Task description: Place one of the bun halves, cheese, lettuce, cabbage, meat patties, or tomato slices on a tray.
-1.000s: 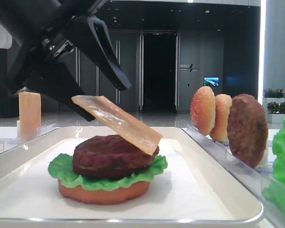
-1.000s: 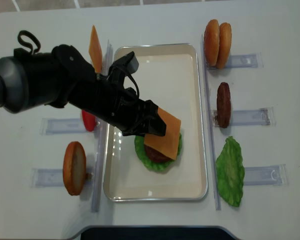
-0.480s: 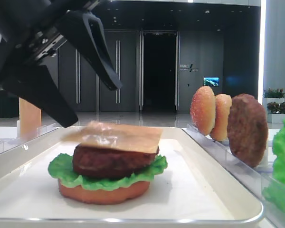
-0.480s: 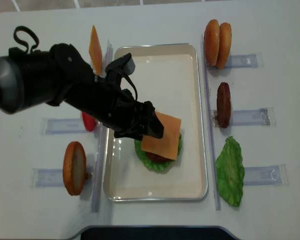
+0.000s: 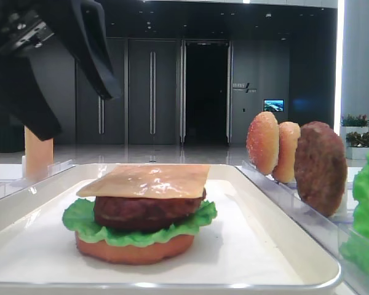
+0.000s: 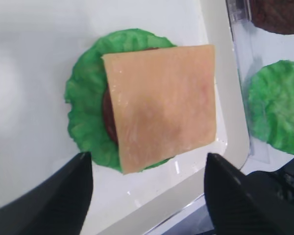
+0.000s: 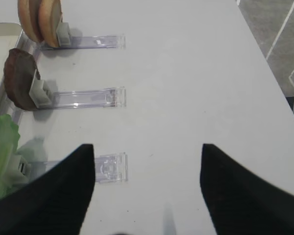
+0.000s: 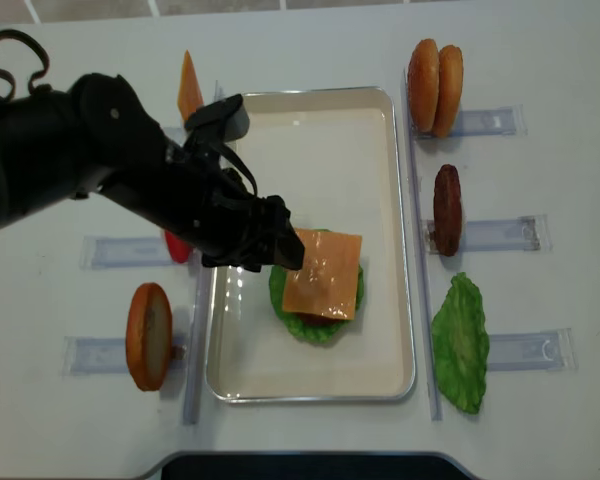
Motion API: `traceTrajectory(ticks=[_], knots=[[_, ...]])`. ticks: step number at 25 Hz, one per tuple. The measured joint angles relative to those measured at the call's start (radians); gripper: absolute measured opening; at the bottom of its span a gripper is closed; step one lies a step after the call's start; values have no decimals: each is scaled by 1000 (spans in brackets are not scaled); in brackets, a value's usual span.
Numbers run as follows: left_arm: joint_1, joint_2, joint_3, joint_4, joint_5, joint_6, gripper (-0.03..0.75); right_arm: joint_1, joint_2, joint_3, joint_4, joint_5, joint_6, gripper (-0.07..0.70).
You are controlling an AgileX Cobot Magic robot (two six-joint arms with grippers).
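We find no text we can read. A small white sign on the dark back wall carries marks too small to make out, and the lit screen beside it shows only a blurred picture.

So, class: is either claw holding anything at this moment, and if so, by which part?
Nothing is held. The left claw stands open above the cheese, which lies flat on the patty. The right claw is open over bare table.
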Motion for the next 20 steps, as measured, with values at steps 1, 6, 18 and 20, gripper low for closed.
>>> traceTrajectory(ticks=[1, 6, 18, 20], knots=[[0, -10, -6, 42, 14, -30, 537, 0, 0, 0, 0, 0, 0, 470], [0, -39, -78, 232, 120, -152, 537, 0, 0, 0, 0, 0, 0, 470], [1, -42, -280, 528, 439, -272, 538, 0, 0, 0, 0, 0, 0, 470], [1, -42, -314, 574, 490, -282, 538, 0, 0, 0, 0, 0, 0, 470]])
